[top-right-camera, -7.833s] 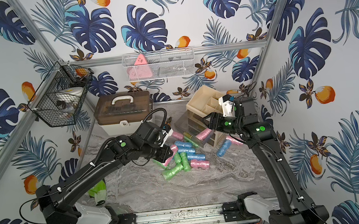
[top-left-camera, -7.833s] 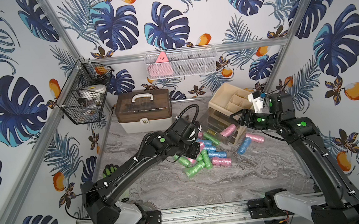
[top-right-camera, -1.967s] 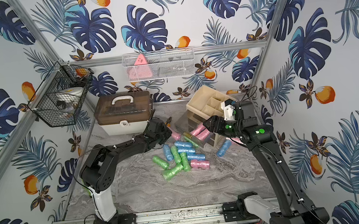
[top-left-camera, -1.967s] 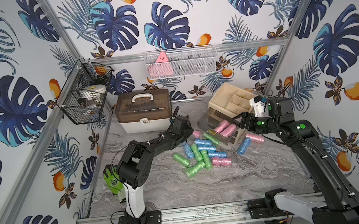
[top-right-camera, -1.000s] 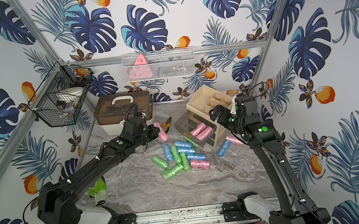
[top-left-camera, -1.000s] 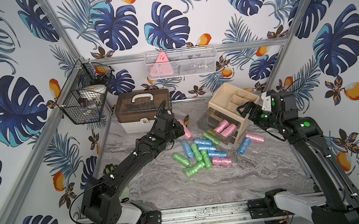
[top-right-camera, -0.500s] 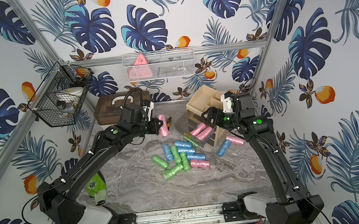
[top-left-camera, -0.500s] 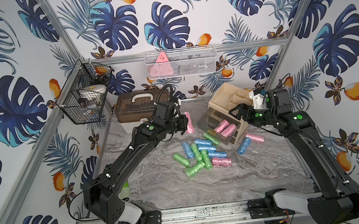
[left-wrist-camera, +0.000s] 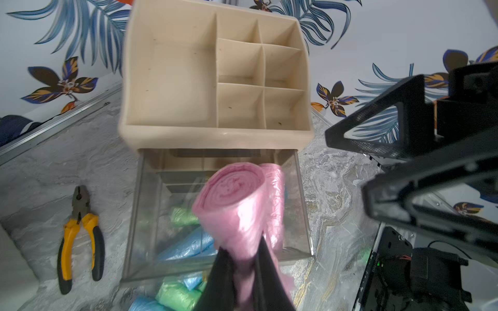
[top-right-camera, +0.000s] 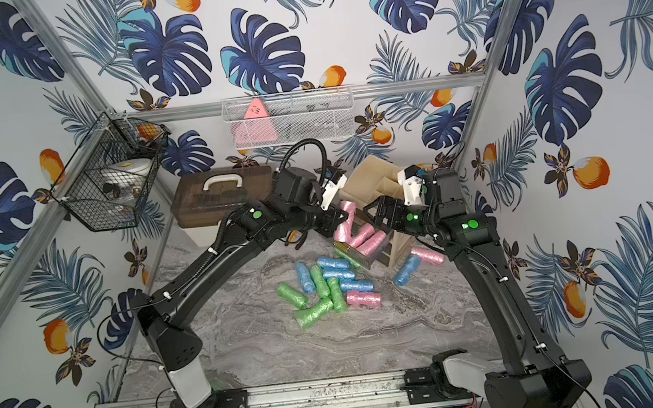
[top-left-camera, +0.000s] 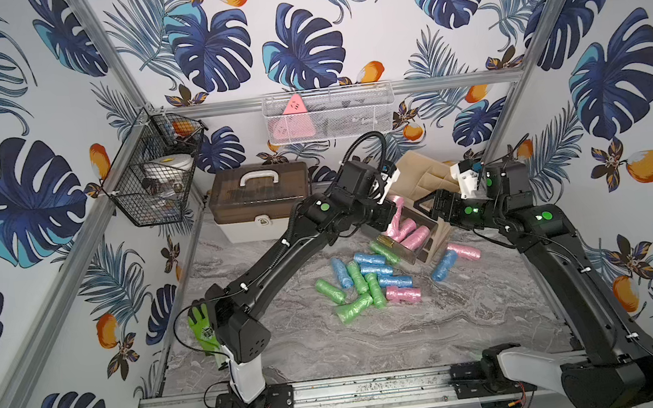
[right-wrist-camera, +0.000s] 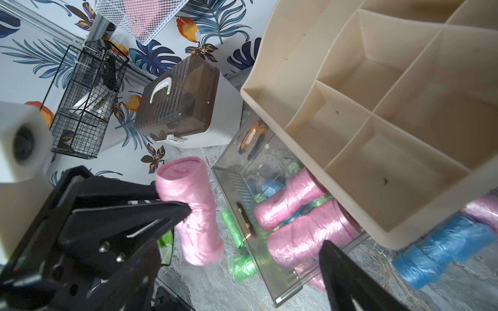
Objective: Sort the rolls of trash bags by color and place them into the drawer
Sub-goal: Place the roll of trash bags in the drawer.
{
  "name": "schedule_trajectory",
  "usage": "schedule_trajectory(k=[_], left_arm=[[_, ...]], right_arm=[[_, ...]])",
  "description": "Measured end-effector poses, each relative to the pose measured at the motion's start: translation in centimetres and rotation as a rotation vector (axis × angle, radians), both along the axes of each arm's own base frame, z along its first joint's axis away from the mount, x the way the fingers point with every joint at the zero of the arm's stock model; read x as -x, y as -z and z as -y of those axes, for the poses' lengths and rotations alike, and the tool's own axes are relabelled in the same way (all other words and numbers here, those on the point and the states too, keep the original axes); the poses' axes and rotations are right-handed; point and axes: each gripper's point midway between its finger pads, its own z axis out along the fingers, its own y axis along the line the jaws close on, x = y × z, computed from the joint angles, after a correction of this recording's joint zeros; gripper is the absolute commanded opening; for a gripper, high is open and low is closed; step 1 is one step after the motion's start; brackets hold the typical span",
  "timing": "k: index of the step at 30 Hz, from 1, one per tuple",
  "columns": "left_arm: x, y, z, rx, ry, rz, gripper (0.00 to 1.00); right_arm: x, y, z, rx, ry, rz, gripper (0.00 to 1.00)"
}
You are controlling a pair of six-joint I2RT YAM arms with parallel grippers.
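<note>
Your left tool (left-wrist-camera: 242,249) is clamped on a pink roll (left-wrist-camera: 234,199) just above the open drawer (left-wrist-camera: 140,215); your right tool (top-left-camera: 427,207) hangs beside the drawer, jaws apart.

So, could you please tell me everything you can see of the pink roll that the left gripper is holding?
The pink roll is a small cylinder of thin, crinkly pastel-pink film, wound tight, with its spiral end showing in the left wrist view. The left gripper is shut on it, and the black fingers pinch its side and squeeze it narrower there. It hangs tilted in the air near the open clear drawer, touching nothing else that I can see.
</note>
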Motion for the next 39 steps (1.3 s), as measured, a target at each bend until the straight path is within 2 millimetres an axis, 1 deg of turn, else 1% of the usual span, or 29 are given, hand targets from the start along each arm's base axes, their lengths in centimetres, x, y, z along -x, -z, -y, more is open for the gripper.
schedule_trajectory(k=[2, 6, 11, 17, 23, 28, 34, 37, 39], left_arm=[[-0.2, 0.5, 1.1, -0.013, 0.028, 0.0, 0.08], [-0.6, 2.0, 2.3, -0.051, 0.059, -0.005, 0.08], [-1.0, 3.3, 4.0, -0.077, 0.096, -0.009, 0.08], [-1.0, 4.6, 5.3, -0.113, 0.128, -0.014, 0.09], [-1.0, 5.8, 5.5, -0.159, 0.138, -0.006, 0.08], [-1.5, 5.6, 4.6, -0.199, 0.098, 0.028, 0.07], [-2.0, 3.1, 3.4, -0.228, 0.071, 0.126, 0.08], [-2.6, 2.4, 3.0, -0.252, 0.062, 0.171, 0.08], [-3.0, 2.4, 3.0, -0.27, 0.059, 0.191, 0.08]], right_arm=[[0.2, -0.4, 0.0, 0.001, -0.003, 0.013, 0.94], [0.5, -1.3, 0.1, 0.009, -0.007, 0.047, 0.94], [0.3, -1.3, 0.4, 0.023, 0.006, 0.055, 0.94], [-0.1, -0.9, 0.5, 0.032, 0.014, 0.044, 0.94], [-0.1, -0.9, 0.5, 0.031, 0.014, 0.043, 0.94], [-0.1, -0.6, 0.5, 0.03, 0.011, 0.036, 0.94], [-0.1, -0.6, 0.3, 0.023, 0.006, 0.031, 0.94], [-0.1, -0.5, 0.3, 0.021, 0.004, 0.03, 0.94], [-0.1, -0.5, 0.3, 0.019, 0.006, 0.03, 0.94]])
